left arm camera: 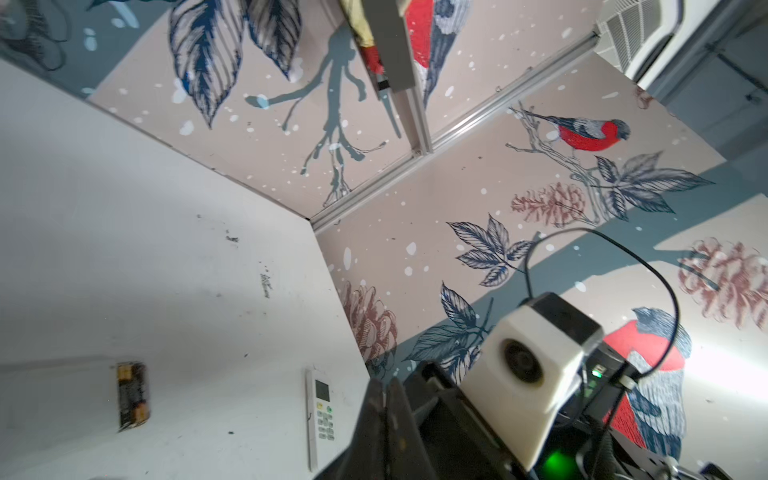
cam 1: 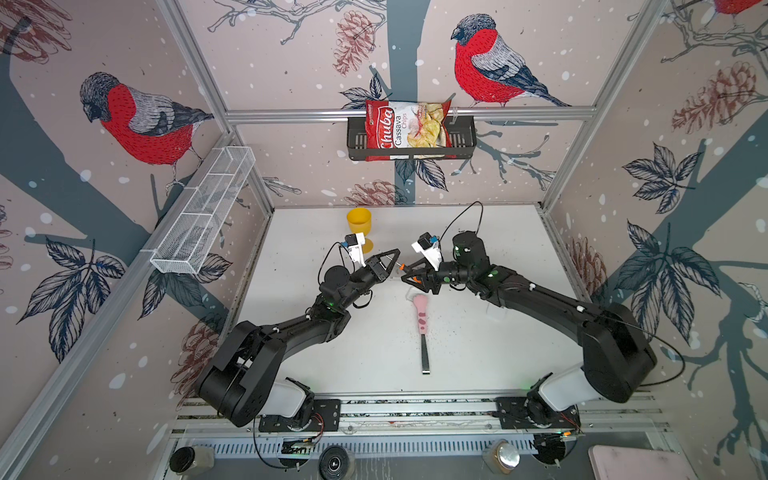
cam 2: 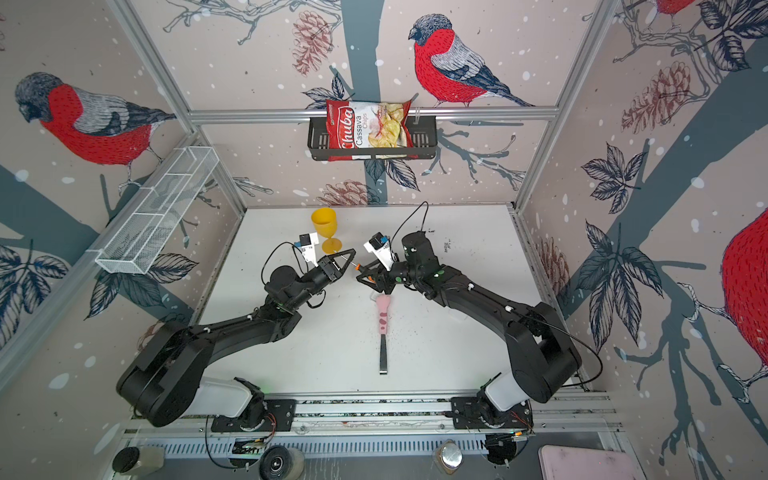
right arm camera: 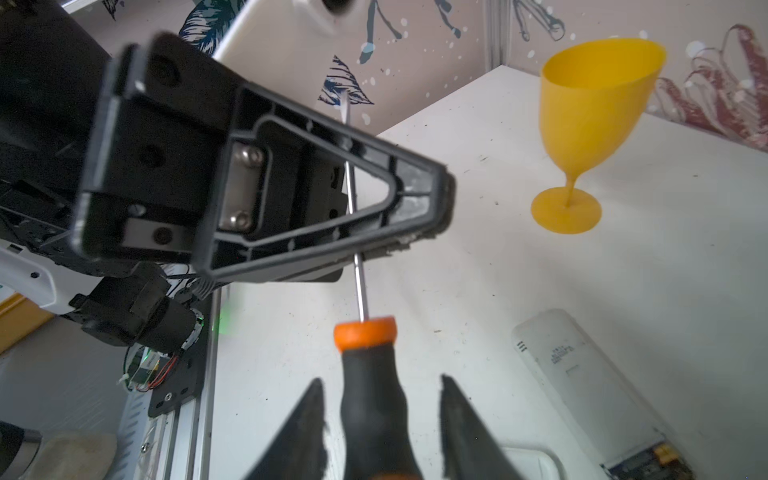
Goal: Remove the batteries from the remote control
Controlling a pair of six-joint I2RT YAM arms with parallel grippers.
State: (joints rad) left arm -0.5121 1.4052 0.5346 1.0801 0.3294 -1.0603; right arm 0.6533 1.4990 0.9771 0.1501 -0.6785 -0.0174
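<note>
Two black robot arms meet nose to nose over the middle of the white counter, an orange-and-black-handled screwdriver bridging them. The left end effector is clenched on the tool's bare metal shaft, which the right wrist view shows passing between its jaws; the right end effector stands released, its two fingers flanking the black handle with a gap on either side. The batteries, black cells with gold-orange ends, sit in the open end compartment of the white remote control, which lies back-up on the counter close by the right end effector; in the left wrist view they lie side by side in their bay, and a white handset with screen and keypad lies face-up apart from them. A yellow goblet stands upright toward the back, just behind the left wrist; a pink-handled tool with a dark blade lies flat nearer the front; a bag of cassava chips fills a black basket on the back wall.
</note>
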